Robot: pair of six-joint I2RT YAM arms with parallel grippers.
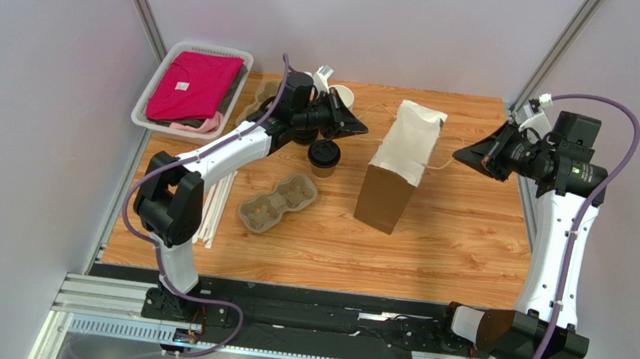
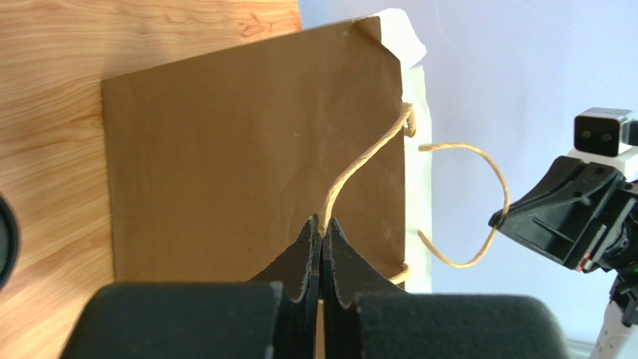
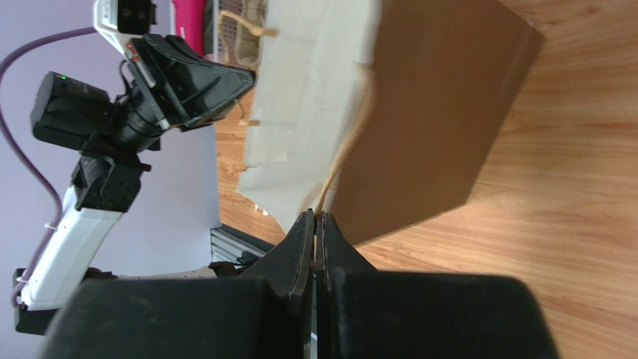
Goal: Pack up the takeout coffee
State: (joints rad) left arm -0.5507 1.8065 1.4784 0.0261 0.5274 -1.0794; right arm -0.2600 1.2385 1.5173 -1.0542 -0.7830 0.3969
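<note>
The takeout coffee (image 1: 324,155), a small brown cup with a black lid, stands on the table just left of the upright brown paper bag (image 1: 398,165). My left gripper (image 1: 363,130) is shut on the bag's left twine handle (image 2: 367,157), with the jaws pinched on the twine (image 2: 322,223). My right gripper (image 1: 459,152) is shut on the bag's right twine handle (image 3: 348,146), with the twine between the closed tips (image 3: 315,215). The handles are drawn apart to either side of the bag's mouth. The cup's lid edge (image 2: 4,241) shows at the left edge of the left wrist view.
A moulded pulp cup carrier (image 1: 276,202) lies left of the bag's base. White straws (image 1: 219,200) lie beside the left arm. A white basket (image 1: 149,99) with pink cloth sits at the back left. Cups and lids (image 1: 329,82) stand behind the left gripper.
</note>
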